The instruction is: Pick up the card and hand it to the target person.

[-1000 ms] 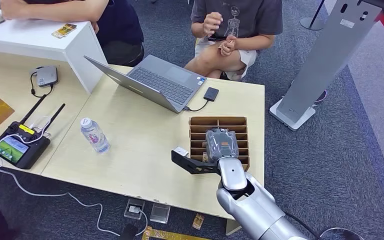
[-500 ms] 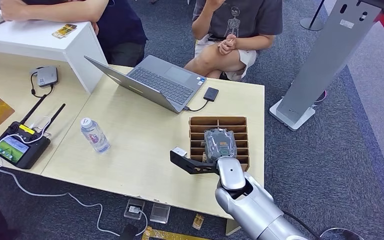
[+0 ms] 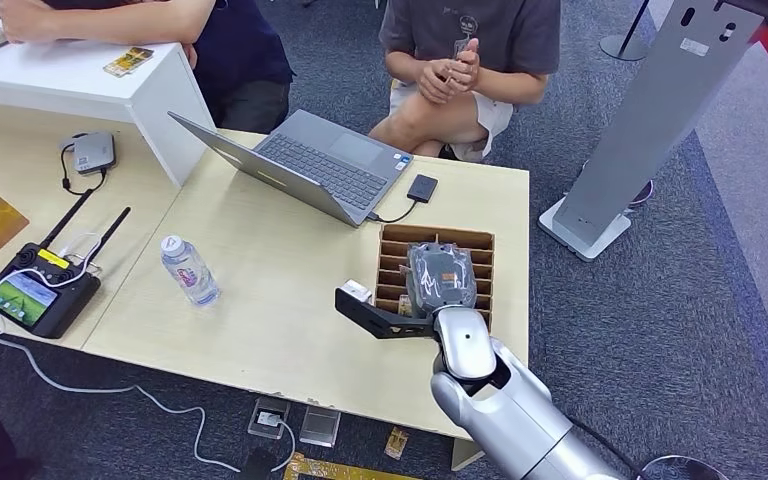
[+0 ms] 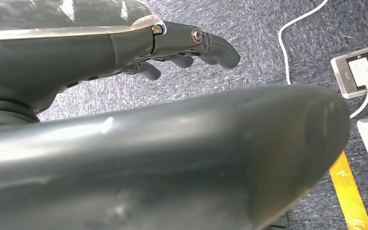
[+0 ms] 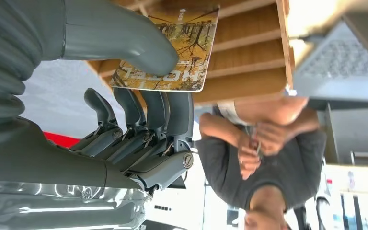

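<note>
Pinching a printed autumn-forest card (image 5: pixel 165 52), the right hand (image 5: pixel 124 91) is seen over the slotted brown cardboard box (image 3: pixel 390 262).
The card is clamped between the thick grey thumb and the darker fingers (image 5: pixel 172 112), just above the box's slots. The left hand (image 4: pixel 172 48) hangs loose over grey carpet, nothing held. Beyond the table, a seated person in a grey T-shirt (image 3: pixel 470 50) is visible.

The right hand (image 3: pixel 442 278) is over the wooden rack (image 3: pixel 392 262) with the card (image 5: pixel 168 52) pinched in it. Between it and the person (image 3: pixel 465 75) lie bare table (image 3: pixel 480 195) and a small black box (image 3: pixel 421 188). The laptop (image 3: pixel 305 160) stands off to the left, and the bottle (image 3: pixel 189 270) is well apart.
</note>
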